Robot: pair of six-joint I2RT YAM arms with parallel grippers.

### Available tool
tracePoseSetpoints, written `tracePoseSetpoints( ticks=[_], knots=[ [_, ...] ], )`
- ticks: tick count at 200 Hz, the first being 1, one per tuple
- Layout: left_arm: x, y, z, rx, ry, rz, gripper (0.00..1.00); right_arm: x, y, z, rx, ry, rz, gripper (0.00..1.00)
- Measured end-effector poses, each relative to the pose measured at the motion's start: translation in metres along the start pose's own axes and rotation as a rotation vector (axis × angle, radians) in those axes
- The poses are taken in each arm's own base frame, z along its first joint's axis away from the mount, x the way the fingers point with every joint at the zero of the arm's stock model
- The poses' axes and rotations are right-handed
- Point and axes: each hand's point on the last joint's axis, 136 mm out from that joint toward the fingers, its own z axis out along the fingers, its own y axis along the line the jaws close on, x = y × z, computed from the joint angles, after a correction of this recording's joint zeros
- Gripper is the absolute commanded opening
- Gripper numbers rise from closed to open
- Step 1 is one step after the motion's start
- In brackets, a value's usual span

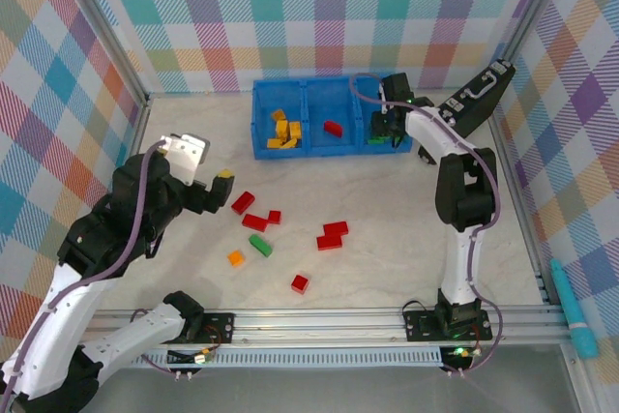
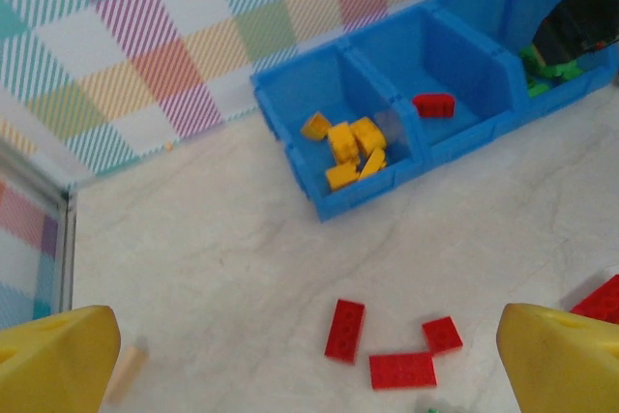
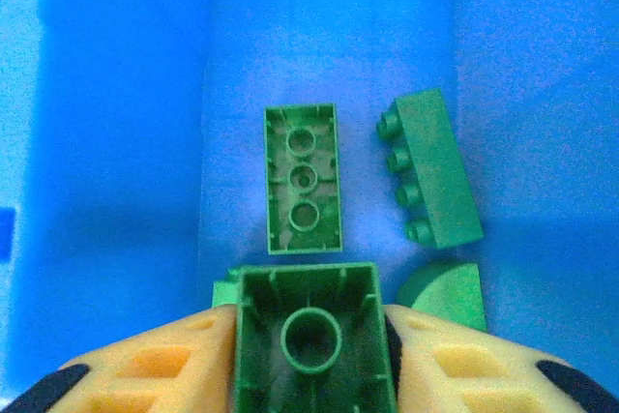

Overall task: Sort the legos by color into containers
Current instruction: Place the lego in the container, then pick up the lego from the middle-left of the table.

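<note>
Blue bin (image 1: 319,150) at upper centre with orange-yellow bricks (image 1: 284,131), one red brick (image 1: 334,128) and green bricks (image 3: 304,179) inside, a held green brick (image 3: 308,336) between orange fingers (image 3: 145,365) at the bottom; loose red bricks (image 1: 332,235), a loose green brick (image 1: 260,245) and an orange brick (image 1: 235,258) on pale marbled table (image 1: 387,191); pastel plaid walls (image 1: 290,7).

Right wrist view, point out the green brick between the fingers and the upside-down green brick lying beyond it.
pinched green brick (image 3: 309,340), right wrist view, centre of its hollow underside.
upside-down green brick (image 3: 304,179), right wrist view, middle ring of its underside.
</note>
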Motion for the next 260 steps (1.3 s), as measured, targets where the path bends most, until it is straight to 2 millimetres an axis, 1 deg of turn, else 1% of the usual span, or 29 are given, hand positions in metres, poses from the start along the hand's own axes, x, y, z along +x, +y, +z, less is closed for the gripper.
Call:
tracePoseSetpoints(
  ticks=[12, 26, 38, 55, 72, 86, 108, 124, 146, 170, 186, 206, 228, 246, 260],
  knots=[
    [0.006, 0.000, 0.005, -0.014, 0.047, -0.052, 1.00, -0.003, 0.003, 0.001, -0.017, -0.007, 0.001, 0.50],
    [0.017, -0.004, 0.014, -0.014, 0.107, -0.109, 1.00, -0.005, 0.004, 0.002, -0.027, -0.010, 0.003, 0.50],
    [0.030, -0.009, 0.022, -0.013, 0.155, -0.170, 0.98, -0.004, 0.006, 0.004, -0.037, -0.007, 0.003, 0.51],
    [0.053, -0.021, 0.035, 0.006, 0.233, -0.268, 0.95, -0.003, 0.009, 0.005, -0.055, -0.002, 0.002, 0.51],
    [0.075, -0.033, 0.043, 0.029, 0.302, -0.368, 0.92, -0.005, 0.013, 0.004, -0.074, -0.009, 0.002, 0.52],
    [0.099, -0.044, 0.049, 0.041, 0.365, -0.459, 0.91, -0.006, 0.015, 0.000, -0.087, -0.016, 0.001, 0.54],
    [0.140, -0.060, 0.056, 0.048, 0.472, -0.602, 0.88, -0.009, 0.017, -0.019, -0.106, -0.038, -0.001, 0.56],
    [0.165, -0.070, 0.062, 0.035, 0.544, -0.705, 0.86, -0.016, 0.018, -0.043, -0.122, -0.077, -0.001, 0.57],
    [0.191, -0.082, 0.066, 0.017, 0.613, -0.836, 0.84, -0.029, 0.020, -0.079, -0.144, -0.143, 0.000, 0.58],
    [0.206, -0.090, 0.069, -0.004, 0.639, -0.954, 0.81, -0.037, 0.022, -0.113, -0.167, -0.206, -0.001, 0.62],
    [0.211, -0.096, 0.073, -0.008, 0.640, -1.016, 0.80, -0.037, 0.024, -0.127, -0.178, -0.225, -0.007, 0.66],
    [0.217, -0.108, 0.079, -0.012, 0.663, -1.061, 0.80, -0.034, 0.029, -0.139, -0.194, -0.236, -0.015, 0.70],
    [0.221, -0.124, 0.090, -0.018, 0.694, -1.075, 0.80, -0.030, 0.035, -0.149, -0.214, -0.240, -0.023, 0.72],
    [0.223, -0.136, 0.097, -0.019, 0.709, -1.084, 0.80, -0.023, 0.040, -0.159, -0.230, -0.248, -0.032, 0.72],
    [0.224, -0.141, 0.101, -0.026, 0.710, -1.091, 0.79, -0.017, 0.044, -0.166, -0.244, -0.249, -0.038, 0.73]
  ],
)
